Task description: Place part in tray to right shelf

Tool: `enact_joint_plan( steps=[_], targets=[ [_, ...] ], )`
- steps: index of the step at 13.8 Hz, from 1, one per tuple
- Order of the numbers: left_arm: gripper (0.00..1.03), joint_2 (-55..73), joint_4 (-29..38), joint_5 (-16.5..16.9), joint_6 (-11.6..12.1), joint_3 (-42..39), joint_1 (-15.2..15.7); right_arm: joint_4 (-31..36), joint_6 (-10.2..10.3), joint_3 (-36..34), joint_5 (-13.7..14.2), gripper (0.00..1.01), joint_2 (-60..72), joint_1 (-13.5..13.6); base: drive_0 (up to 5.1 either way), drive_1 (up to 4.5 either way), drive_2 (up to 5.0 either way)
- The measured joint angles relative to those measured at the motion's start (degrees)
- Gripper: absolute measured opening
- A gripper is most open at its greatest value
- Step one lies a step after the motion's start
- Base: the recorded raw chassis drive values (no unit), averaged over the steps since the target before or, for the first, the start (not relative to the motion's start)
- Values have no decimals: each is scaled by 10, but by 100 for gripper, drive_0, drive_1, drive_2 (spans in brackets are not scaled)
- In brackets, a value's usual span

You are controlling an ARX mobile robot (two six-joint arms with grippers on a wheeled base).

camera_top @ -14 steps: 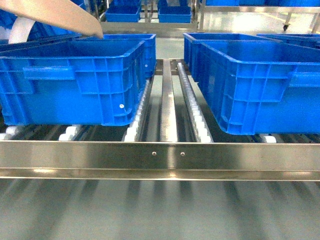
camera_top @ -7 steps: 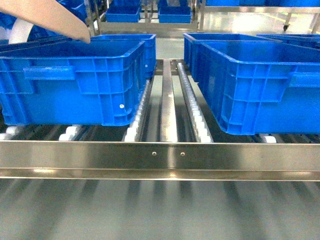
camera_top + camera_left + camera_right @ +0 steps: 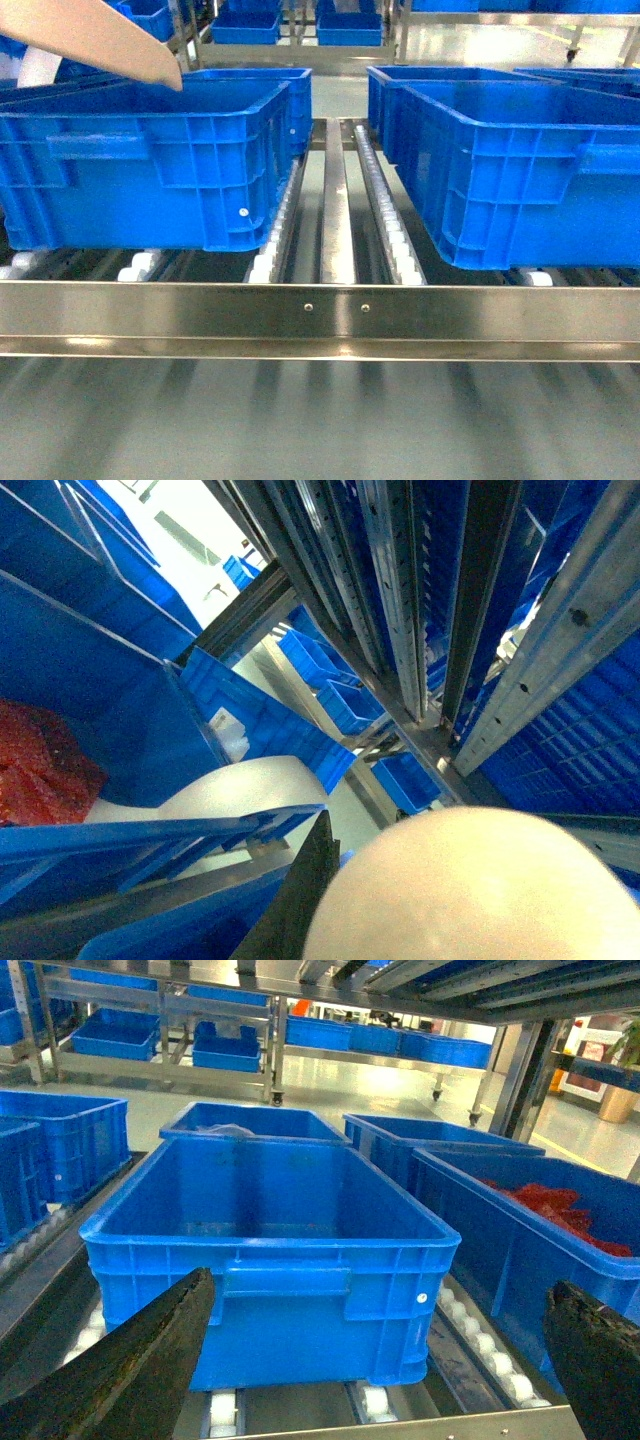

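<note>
Now the beige piece has pulled back left over the left crate; whether it is the part I cannot tell. Right pincer is released; left holds the beige piece.

Front rail of the right shelf runs straight across, a low bar to clear. Behind it, two blue crates: left crate and right crate, both open-topped. Between them a narrow lane of bare roller tracks. The beige piece slants over the left crate's far edge, crowding that opening.
</note>
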Motion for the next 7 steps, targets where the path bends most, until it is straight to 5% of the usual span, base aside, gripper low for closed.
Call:
enact_joint_plan(
  steps=[1,3,4,5,6,7],
  targets=[
    [12,-69,18,14,-1,-66,-11,0,0,0,0,98,0,0,0,0,0],
    [12,-240,106,114,27,-221,-49,0,0,0,0,98,0,0,0,0,0],
    [12,-337,-54,239,95,-252,-20,-89,23,3,-88,86,-29,-29,0,0,0],
    [12,-353,-87,276,134,-259,-6,-101,32,0,-105,83,-38,-34,0,0,0],
    [12,-396,-182,341,239,-295,23,-108,51,-22,-142,70,-68,-41,0,0,0],
    [12,-417,-219,383,317,-350,24,-108,59,-40,-154,57,-87,-40,0,0,0]
  ],
)
